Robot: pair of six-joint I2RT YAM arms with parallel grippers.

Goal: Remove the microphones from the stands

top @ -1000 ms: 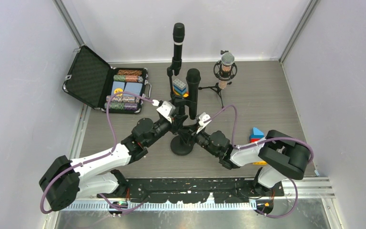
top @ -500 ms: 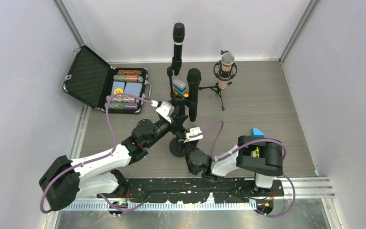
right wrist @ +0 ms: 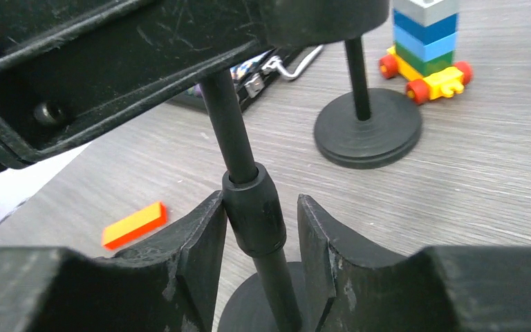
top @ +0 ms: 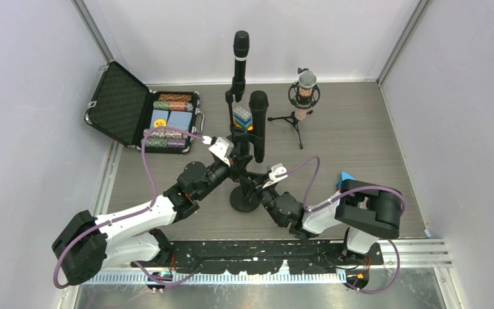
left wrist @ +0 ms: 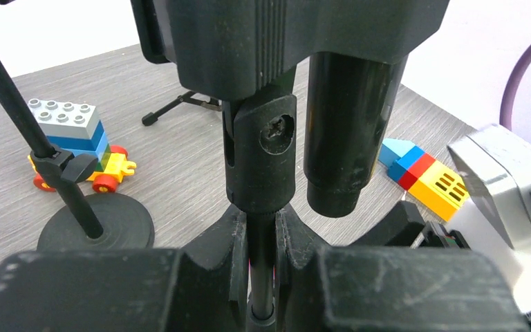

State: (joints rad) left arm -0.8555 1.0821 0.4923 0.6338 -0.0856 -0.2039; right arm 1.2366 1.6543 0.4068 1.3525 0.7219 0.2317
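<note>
The black microphone (top: 258, 125) stands upright in the clip (left wrist: 259, 149) of a black stand whose round base (top: 245, 198) is at the table's middle. Its lower end (left wrist: 346, 138) hangs beside the clip in the left wrist view. My left gripper (top: 238, 168) is shut on the stand's thin pole (left wrist: 261, 277) just under the clip. My right gripper (top: 256, 187) sits lower and straddles the pole's collar (right wrist: 252, 218). Its jaws are open: the left finger (right wrist: 200, 238) touches the collar and the right finger stands off with a gap.
A second black microphone (top: 240, 48) stands on its own stand at the back, its base (left wrist: 97, 221) near a toy block car (top: 243, 117). A silver microphone on a tripod (top: 307, 84) is at the back right. An open chip case (top: 167, 119) lies left. Coloured blocks (top: 346, 179) lie right, an orange block (right wrist: 135, 225) near the base.
My right arm has stayed at the lower pole, its elbow shifting left then back right. The left gripper has kept its hold on the pole.
</note>
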